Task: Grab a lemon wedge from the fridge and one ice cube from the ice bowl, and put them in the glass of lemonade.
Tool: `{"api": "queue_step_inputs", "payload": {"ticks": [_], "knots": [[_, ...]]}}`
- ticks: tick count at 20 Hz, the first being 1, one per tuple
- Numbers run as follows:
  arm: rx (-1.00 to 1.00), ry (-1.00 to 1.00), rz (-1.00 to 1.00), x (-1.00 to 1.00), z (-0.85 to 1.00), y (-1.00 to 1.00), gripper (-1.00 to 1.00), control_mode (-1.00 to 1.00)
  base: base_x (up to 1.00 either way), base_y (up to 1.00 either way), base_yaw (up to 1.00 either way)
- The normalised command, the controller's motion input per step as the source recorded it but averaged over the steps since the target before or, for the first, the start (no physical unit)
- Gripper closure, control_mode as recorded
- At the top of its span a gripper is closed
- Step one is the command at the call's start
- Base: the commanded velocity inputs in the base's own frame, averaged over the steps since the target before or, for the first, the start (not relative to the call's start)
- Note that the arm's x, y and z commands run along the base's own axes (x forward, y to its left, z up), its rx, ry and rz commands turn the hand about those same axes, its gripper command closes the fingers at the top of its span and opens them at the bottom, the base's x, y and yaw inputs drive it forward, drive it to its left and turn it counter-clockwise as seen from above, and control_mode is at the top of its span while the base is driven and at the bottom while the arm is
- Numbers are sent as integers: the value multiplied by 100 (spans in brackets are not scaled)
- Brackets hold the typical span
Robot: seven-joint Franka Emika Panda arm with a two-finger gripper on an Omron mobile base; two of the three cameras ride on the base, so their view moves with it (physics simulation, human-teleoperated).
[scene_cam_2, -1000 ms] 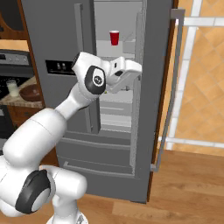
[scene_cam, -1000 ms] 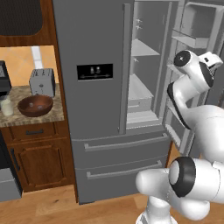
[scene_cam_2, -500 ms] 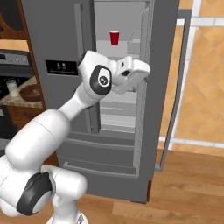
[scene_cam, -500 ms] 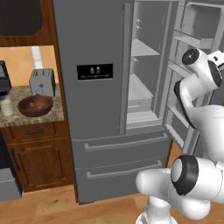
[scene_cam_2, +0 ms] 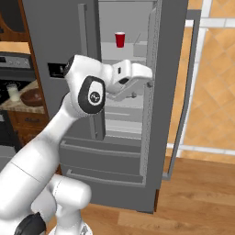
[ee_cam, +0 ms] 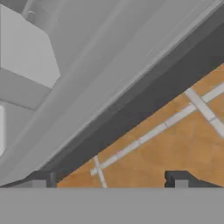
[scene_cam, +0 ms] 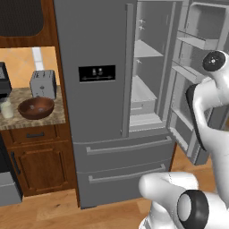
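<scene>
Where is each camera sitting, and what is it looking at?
Left base view: behind the arm on its left, facing the fridge, its right door open, and the counter with the bowl; the white arm rises at lower right.
Right base view: behind on the right, facing the open fridge and a red cup inside; the arm and gripper show.
Hand view: on the hand, looking along the fridge door's edge; two dark fingertips at the bottom.
Both base views share the fridge, bowl and arm.

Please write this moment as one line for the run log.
fridge: right door open | gripper: open, empty, beside door edge | red cup: on upper shelf | ice bowl: on counter
</scene>
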Motion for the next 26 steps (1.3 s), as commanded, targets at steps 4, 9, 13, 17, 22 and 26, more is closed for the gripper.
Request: {"api": "queue_step_inputs", "payload": {"ticks": [4, 9, 13, 17, 22, 26], "knots": [[20, -20, 10, -52, 23, 54, -100, -100, 0, 0, 0], [27, -13, 6, -24, 6, 94, -100, -100, 0, 0, 0], [31, -1, 5, -7, 1, 100, -100, -100, 0, 0, 0], [42, -8, 6, 0, -2, 100, -100, -100, 0, 0, 0], [41, -7, 7, 0, -2, 100, -100, -100, 0, 0, 0], [26, -4, 8, 20, 11, 100, -100, -100, 0, 0, 0]]}}
